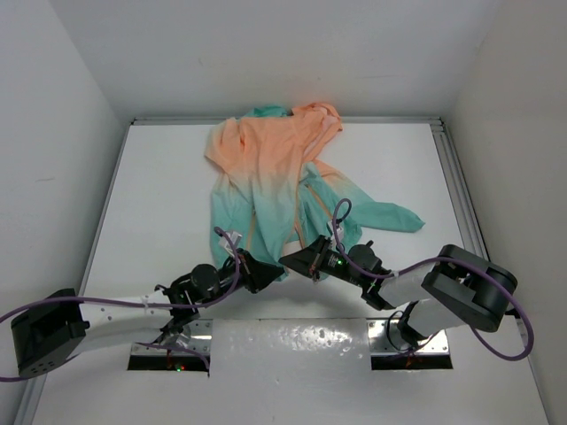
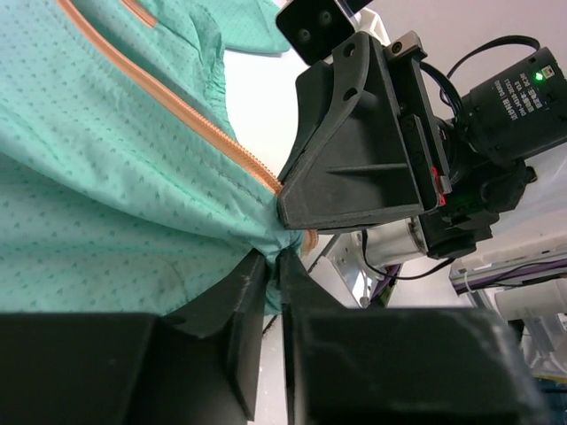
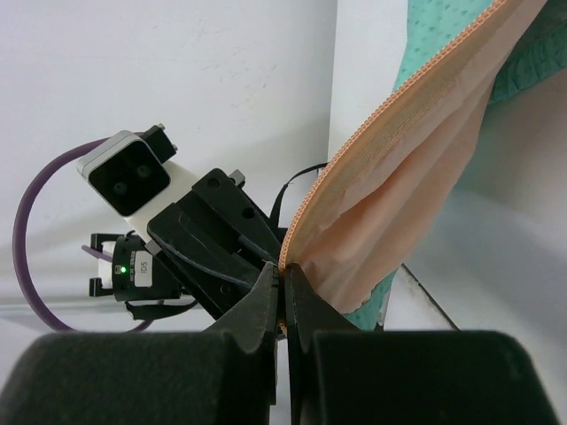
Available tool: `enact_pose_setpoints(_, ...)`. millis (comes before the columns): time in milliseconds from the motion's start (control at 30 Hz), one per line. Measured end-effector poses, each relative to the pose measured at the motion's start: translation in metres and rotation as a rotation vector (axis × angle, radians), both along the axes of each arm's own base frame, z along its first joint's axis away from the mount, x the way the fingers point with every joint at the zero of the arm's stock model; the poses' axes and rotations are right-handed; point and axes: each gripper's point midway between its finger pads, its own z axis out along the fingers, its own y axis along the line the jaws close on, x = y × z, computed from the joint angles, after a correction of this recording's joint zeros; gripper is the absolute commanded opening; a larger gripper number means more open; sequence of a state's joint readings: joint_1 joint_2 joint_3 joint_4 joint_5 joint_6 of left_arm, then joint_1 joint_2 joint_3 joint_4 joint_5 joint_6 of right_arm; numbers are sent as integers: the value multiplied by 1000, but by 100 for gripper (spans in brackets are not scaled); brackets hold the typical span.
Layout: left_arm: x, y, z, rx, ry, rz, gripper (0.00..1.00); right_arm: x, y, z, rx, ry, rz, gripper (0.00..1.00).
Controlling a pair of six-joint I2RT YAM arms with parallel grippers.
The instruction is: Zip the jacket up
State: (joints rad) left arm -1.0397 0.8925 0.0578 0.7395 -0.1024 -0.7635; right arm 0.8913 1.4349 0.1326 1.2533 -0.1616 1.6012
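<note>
The jacket [image 1: 270,164] lies long from 12 to 6 o'clock, orange end at 12. Left gripper [image 1: 259,271] pinches its teal hem and right gripper [image 1: 299,262] its orange zipper edge.

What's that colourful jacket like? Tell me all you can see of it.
The jacket is thin, dotted-weave fabric, peach-orange at its far half fading to teal at the near half and sleeve ends. It lies crumpled on the white table, front unzipped, with an orange zipper. At its near hem the left gripper pinches teal cloth, and the right gripper pinches the zipper edge.
</note>
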Motion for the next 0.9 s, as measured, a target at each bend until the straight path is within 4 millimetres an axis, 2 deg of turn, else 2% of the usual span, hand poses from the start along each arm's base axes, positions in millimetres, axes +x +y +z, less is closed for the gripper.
enact_pose_setpoints(67,0,0,0,-1,0,1,0,0,0,0,0,0,0,0)
enact_pose_setpoints(367,0,3,8,-17,-15,10,0,1,0,1,7,0,-2,0)
enact_pose_setpoints(400,0,3,9,-18,-17,10,0,1,0,1,7,-1,-4,16)
enact_pose_setpoints(467,1,4,9,-16,-19,13,0,2,0,1,9,1,-8,34)
enact_pose_setpoints(500,1,5,9,-13,-20,18,0,1,-1,0,7,1,-10,47)
enact_pose_setpoints(600,4,9,5,6,-20,40,0,0,-7,-1,-4,-21,-22,60)
enact_pose_setpoints(700,7,14,4,21,-22,67,0,0,-15,14,15,-96,-48,63)
enact_pose_setpoints(767,9,17,4,30,-26,84,0,2,-22,30,27,-162,-78,63)
enact_pose_setpoints(800,10,18,4,37,-27,91,0,2,-25,38,31,-195,-93,59)
enact_pose_setpoints(867,13,19,6,52,-30,103,0,5,-33,47,11,-252,-130,32)
enact_pose_setpoints(900,14,19,7,60,-35,109,0,7,-37,46,-21,-274,-150,9)
